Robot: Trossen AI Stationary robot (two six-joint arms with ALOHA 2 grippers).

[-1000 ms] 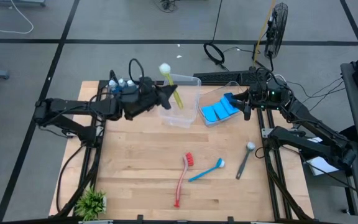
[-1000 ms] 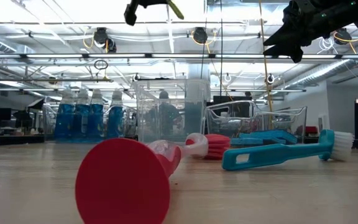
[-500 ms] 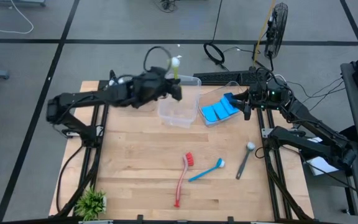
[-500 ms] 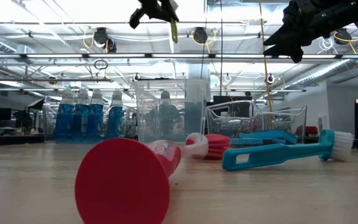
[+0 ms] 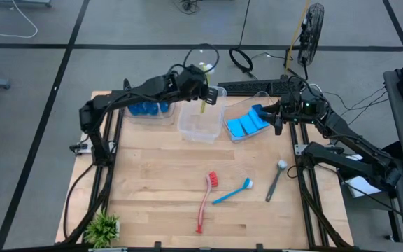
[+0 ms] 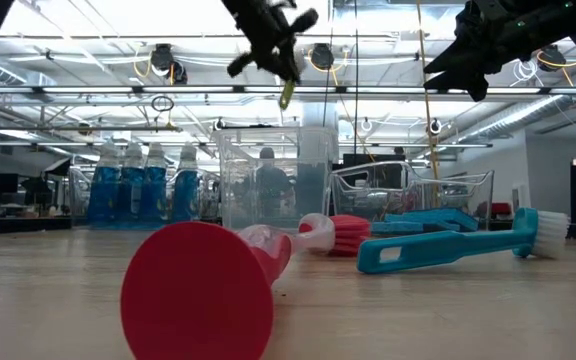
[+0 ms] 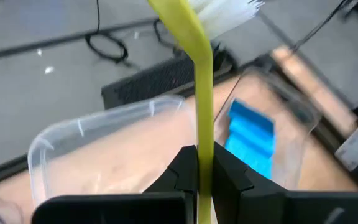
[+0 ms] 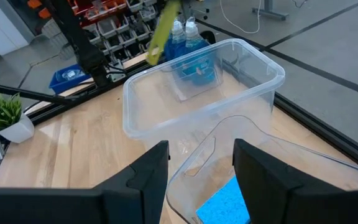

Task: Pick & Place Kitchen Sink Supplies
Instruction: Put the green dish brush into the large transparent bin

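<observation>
Brush, yellow-green, hangs handle-down in our left pincer, clamped directly above the empty tub for dropping; right pincer waits part open.

Room, as recorded. Wooden table stood on a grey floor crossed by dark lines. Beyond the table's far edge: a black keyboard, coiled black cable, and a standing fan. Above the table, in the low view, ran white ceiling beams under bright light.
</observation>
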